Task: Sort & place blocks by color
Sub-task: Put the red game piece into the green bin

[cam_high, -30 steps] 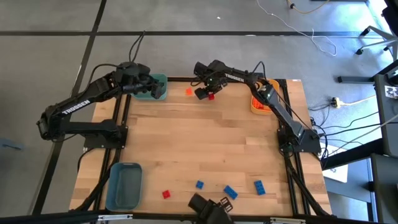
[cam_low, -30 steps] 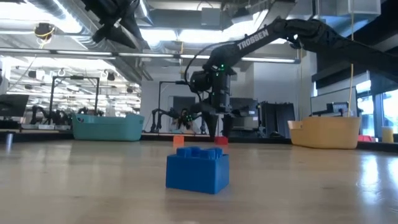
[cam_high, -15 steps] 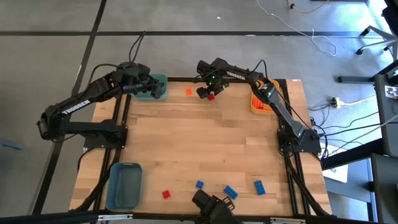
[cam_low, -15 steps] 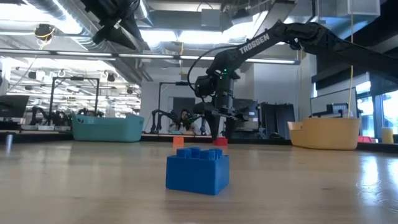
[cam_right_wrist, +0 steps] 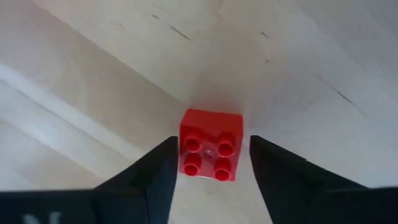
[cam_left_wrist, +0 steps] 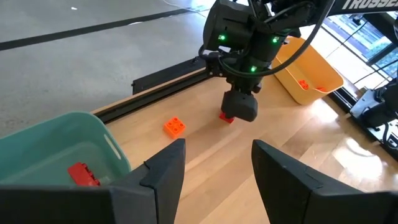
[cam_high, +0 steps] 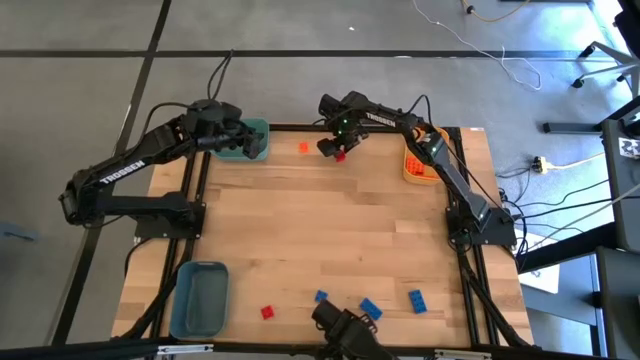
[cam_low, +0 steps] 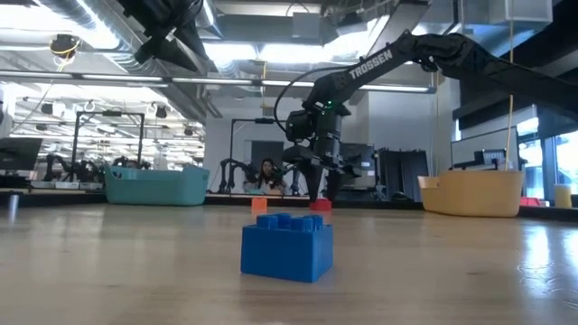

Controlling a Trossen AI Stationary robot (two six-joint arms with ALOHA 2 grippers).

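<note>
Small red plastic studded block [cam_right_wrist: 210, 145] and orange block [cam_high: 304, 148] near bench's far edge, one red [cam_high: 267, 312] and three blue blocks [cam_high: 370, 308] along near edge, studs up.

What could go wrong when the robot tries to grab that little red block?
1. The right gripper has its fingers open on either side of the red block, with narrow gaps. If it drops off-centre, a finger might land on the block and knock it away.
2. The block is tiny, so it could slip or twist out as the fingers close.
3. The orange block sits close by, so a sideways swing might bump it.
</note>
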